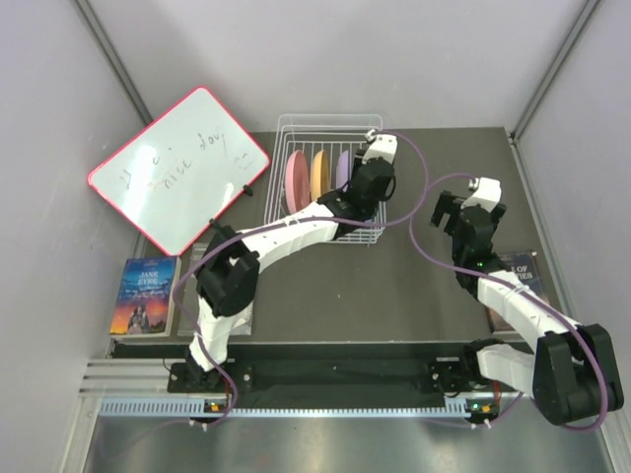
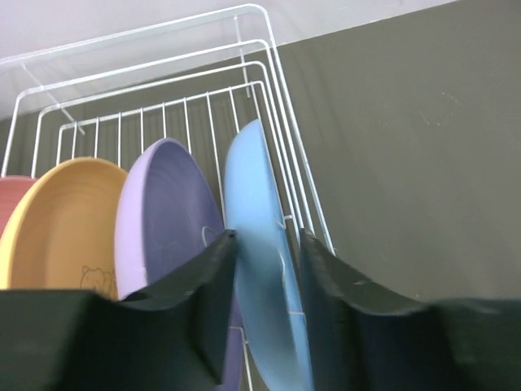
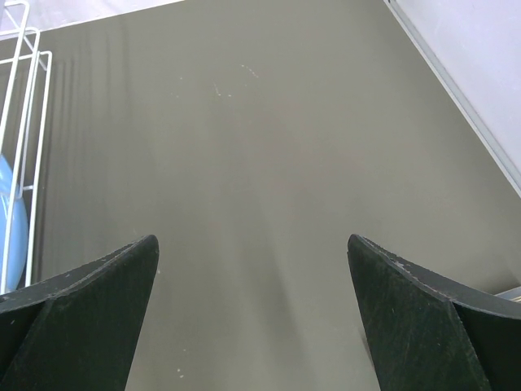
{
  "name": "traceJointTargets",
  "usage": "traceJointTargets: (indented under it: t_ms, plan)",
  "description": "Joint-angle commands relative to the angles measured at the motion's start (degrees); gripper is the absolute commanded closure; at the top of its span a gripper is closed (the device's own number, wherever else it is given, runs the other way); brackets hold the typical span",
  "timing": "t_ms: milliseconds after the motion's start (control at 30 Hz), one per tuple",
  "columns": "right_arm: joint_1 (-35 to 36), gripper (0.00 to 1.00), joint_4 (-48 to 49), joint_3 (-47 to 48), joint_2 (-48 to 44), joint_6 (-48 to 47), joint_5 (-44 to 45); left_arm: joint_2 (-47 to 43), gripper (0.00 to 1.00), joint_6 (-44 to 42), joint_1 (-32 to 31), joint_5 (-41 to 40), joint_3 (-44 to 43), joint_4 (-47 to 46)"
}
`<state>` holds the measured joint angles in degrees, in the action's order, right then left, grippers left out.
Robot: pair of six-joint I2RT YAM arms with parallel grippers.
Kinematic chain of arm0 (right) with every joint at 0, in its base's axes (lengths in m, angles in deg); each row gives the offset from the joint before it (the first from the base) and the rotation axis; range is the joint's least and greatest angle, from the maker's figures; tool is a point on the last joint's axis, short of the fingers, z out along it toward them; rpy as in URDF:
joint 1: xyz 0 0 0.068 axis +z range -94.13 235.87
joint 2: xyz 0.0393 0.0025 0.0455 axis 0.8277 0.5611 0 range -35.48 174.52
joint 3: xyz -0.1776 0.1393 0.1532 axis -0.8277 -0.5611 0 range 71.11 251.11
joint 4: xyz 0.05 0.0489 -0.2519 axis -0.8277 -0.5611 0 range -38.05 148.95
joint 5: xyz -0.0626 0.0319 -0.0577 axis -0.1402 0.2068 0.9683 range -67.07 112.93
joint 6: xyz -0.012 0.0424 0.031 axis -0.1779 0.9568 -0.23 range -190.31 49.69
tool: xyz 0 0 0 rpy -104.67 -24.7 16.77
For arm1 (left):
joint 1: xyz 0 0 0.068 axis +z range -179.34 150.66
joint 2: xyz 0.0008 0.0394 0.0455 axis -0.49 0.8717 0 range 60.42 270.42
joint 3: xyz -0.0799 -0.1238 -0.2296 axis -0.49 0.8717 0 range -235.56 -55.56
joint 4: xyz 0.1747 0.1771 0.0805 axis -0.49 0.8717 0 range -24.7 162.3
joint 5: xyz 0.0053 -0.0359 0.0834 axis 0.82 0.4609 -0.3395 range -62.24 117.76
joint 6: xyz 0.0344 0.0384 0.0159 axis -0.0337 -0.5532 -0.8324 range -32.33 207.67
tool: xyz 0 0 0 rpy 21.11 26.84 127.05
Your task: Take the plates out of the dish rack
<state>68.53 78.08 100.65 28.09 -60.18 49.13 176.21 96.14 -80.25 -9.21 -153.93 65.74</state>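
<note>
Left wrist view of left gripper [image 2: 269, 238], jaws narrowed either side of blue plate [image 2: 252, 187], clamp unclear, in dish rack [image 1: 330, 117] at table's [image 1: 414, 296] far edge, beside purple plate [image 2: 167, 212], orange plate [image 2: 61, 220], pink plate [image 2: 12, 195]. Right gripper [image 3: 252, 240] spread wide, empty.

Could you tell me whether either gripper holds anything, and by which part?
Left gripper straddles the upper rim of the light blue round plastic plate; grip unclear. Right gripper holds nothing.

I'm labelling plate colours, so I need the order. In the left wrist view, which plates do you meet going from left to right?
pink plate → orange plate → lilac plate → light blue plate
</note>
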Motion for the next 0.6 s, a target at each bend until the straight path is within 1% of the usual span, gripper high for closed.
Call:
traceJointTargets:
  t_ms: [0,33,67,200,367,467,567]
  plan:
    - [-0.8,0.00,1.3,-0.1,0.0,0.8,-1.4,-2.4,0.52,-2.7,-2.6,-0.8,1.8,-5.0]
    - [-0.9,0.00,1.3,-0.1,0.1,0.9,-1.8,-3.3,0.46,-3.5,-2.7,-0.8,1.9,-5.7]
    - [-0.9,0.00,1.3,0.0,0.3,0.9,-2.0,-3.5,0.43,-3.7,-2.8,-0.8,1.6,-5.7]
    - [-1.0,0.00,1.2,0.3,0.8,0.9,-2.7,-4.7,0.42,-4.8,-2.9,-1.3,1.4,-5.7]
    - [-1.2,0.00,0.8,0.3,1.1,1.0,-2.7,-4.3,0.48,-4.7,-2.9,-2.0,1.7,-4.8]
    - [-1.2,0.00,0.5,0.6,1.2,1.0,-2.7,-3.4,0.59,-4.3,-2.9,-2.6,2.0,-4.4]
    - [-1.2,0.00,0.4,0.5,1.0,1.1,-2.7,-2.4,0.61,-3.5,-2.9,-4.1,2.3,-4.0]
